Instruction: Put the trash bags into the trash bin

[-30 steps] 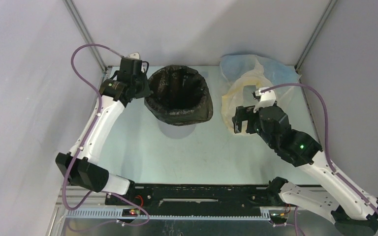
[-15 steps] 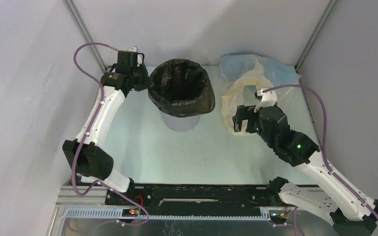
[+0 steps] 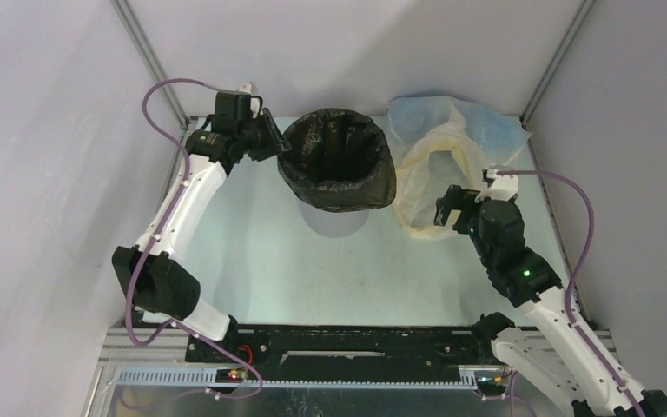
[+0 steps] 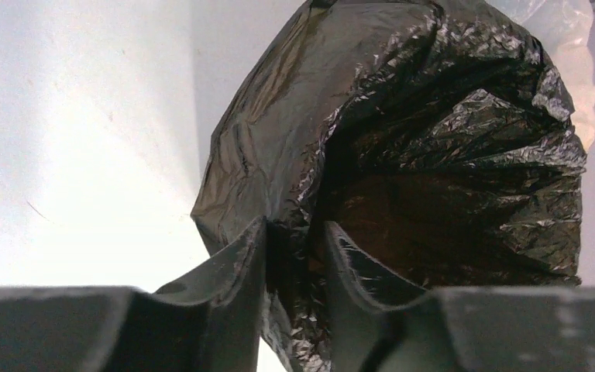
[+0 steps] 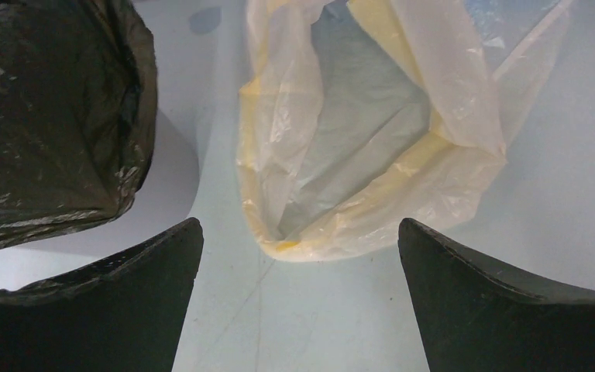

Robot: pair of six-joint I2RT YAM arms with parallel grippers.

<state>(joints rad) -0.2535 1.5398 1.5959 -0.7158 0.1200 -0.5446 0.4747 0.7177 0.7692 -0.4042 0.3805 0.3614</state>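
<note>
Movement since the earlier view: the pale grey-lavender round plastic bin (image 3: 334, 222), with the thin, crinkled, glossy black plastic bag (image 3: 337, 167) draped inside it and folded over its rim, has shifted toward the translucent yellowish and pale-blue plastic bag (image 3: 456, 143) on the bin's right. The two bags now look to touch. The left pincer (image 3: 275, 142) has travelled with it and is now opening at the black bag's edge at the bin's left rim. In the wrist view the black film lies between both fingers (image 4: 242, 256), with the bag's open mouth just beyond them. The right pincer (image 3: 448, 207) has drawn back, away from the bin, and hangs released, spread wide above the table (image 3: 252, 243). The black bag lies off to its left and the translucent bag's mouth straight ahead.
</note>
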